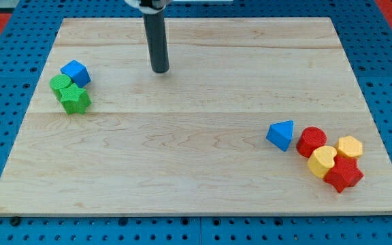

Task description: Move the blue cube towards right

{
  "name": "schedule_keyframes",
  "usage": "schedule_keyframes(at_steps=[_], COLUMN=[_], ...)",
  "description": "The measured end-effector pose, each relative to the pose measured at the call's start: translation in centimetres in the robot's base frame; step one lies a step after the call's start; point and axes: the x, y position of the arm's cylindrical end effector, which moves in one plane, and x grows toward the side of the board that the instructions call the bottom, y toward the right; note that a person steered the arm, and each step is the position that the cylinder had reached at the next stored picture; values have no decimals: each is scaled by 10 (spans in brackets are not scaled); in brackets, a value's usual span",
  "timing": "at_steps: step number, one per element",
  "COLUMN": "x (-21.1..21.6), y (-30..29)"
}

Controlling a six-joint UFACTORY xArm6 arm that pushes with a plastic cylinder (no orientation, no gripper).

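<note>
The blue cube sits near the left edge of the wooden board, touching a green block and a green star-shaped block just below it. My tip rests on the board to the right of the blue cube, about a fifth of the board's width away and level with it. The dark rod rises from the tip to the view's top.
At the lower right lie a blue triangular block, a red round block, a yellow block, a yellow hexagonal block and a red star-shaped block, clustered together. A blue pegboard surrounds the board.
</note>
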Motion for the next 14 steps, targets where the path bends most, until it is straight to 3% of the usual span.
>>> schedule_keyframes(at_steps=[1, 3, 4, 5, 6, 8, 9, 11, 12, 13, 14], x=[-18, -1, 40, 59, 57, 54, 30, 24, 24, 24, 18], y=[-66, -190, -198, -167, -128, -176, -146, -150, -163, -223, -216])
